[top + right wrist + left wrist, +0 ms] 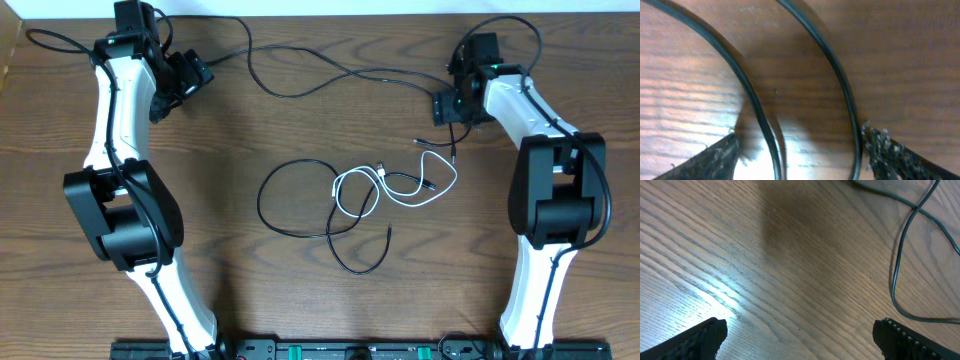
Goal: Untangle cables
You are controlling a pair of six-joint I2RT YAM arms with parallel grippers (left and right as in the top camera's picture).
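The table [790, 280] is grained wood with a soft sheen; the black cables [747, 95] look smooth and glossy.

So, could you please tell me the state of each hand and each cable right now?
Left hand: open, holding nothing.
Right hand: open, with two strands of the top black cable between its fingers, not gripped.
Top black cable: slack, lying along the far side.
Middle black cable: looped, crossing the white cable.
White cable: looped, tangled with the middle black cable.
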